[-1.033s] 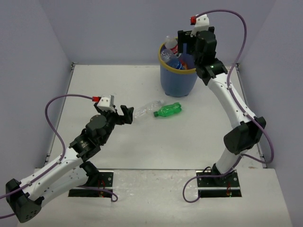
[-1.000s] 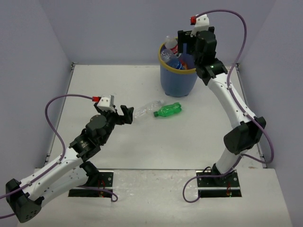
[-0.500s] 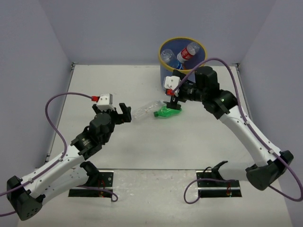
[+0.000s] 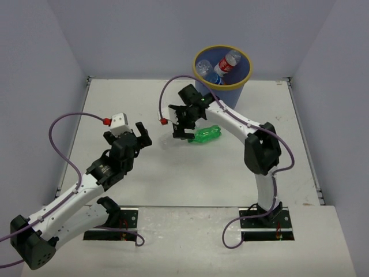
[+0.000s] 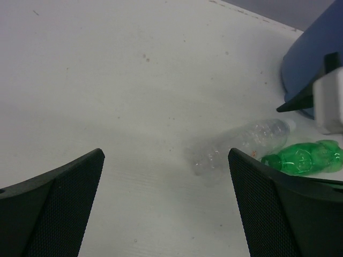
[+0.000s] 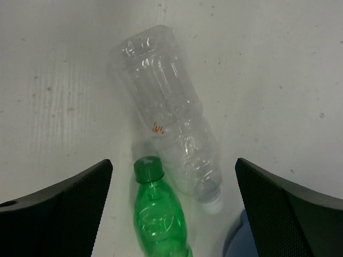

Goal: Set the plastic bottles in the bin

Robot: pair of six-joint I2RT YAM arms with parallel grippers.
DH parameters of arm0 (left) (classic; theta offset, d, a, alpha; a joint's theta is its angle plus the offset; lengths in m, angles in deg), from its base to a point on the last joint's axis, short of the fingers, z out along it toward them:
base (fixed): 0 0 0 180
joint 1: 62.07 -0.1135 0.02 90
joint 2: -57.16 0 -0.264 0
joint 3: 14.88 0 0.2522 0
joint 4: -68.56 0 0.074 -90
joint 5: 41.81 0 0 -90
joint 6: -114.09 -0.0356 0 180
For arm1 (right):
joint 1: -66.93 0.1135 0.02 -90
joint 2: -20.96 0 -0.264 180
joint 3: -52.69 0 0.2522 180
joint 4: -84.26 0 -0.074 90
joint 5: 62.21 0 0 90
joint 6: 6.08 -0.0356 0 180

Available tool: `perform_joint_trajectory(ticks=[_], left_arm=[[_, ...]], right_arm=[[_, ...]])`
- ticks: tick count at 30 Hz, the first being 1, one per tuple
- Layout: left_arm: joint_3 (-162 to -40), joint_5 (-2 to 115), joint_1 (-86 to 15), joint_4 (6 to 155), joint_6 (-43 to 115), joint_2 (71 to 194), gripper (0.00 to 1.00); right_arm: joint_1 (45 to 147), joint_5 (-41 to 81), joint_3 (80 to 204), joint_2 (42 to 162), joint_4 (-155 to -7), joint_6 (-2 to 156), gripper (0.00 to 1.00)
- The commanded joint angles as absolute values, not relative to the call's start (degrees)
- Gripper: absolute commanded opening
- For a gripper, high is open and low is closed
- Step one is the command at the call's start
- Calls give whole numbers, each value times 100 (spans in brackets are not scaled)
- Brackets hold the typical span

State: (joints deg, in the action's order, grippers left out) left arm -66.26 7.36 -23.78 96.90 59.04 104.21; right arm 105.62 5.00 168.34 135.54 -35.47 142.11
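The blue bin (image 4: 219, 97) with a yellow rim stands at the back and holds a red-labelled bottle (image 4: 229, 62), a clear one (image 4: 202, 67) and a blue-labelled one (image 4: 214, 77). A green bottle (image 4: 207, 135) and a clear bottle (image 4: 168, 140) lie side by side on the table. My right gripper (image 4: 176, 124) hangs open and empty just above them. Its wrist view shows the clear bottle (image 6: 166, 107) and the green bottle (image 6: 161, 219) between its jaws. My left gripper (image 4: 128, 138) is open and empty, a short way left of the clear bottle (image 5: 241, 142). The green bottle (image 5: 303, 159) lies beyond it.
The bin's wall (image 5: 313, 53) shows at the upper right of the left wrist view, with part of the right arm's white camera housing (image 5: 329, 101) in front of it. Blue-grey walls enclose the table on three sides.
My right arm has swung from above the bin down to the table, over the two lying bottles. The red-labelled bottle now lies in the bin. My left gripper has drawn back a little to the left.
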Motion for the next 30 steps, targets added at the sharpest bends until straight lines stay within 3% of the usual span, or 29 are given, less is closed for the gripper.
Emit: perform_joint_trajectory(ticks=[1, 11, 15, 19, 20, 30], left_arm=[[-6762, 456, -2446, 9679, 6088, 10418, 100], [-6634, 574, -2454, 9411, 5864, 10428, 100], [-6634, 654, -2454, 9381, 5831, 10472, 100], [-6619, 817, -2448, 9349, 5787, 10504, 100], [-6610, 823, -2446, 9336, 5775, 10503, 100], [-6445, 933, -2455, 9279, 5750, 10141, 100]], right_arm=[[10621, 473, 17834, 14429, -2968, 14377, 99], [10710, 398, 18660, 15746, -2724, 13955, 97], [10756, 504, 18630, 15803, -3013, 13801, 79], [10771, 505, 18587, 15701, -3531, 13618, 45], [10777, 469, 18590, 15668, -3639, 13591, 40], [10780, 363, 18610, 14451, -5565, 12477, 30]])
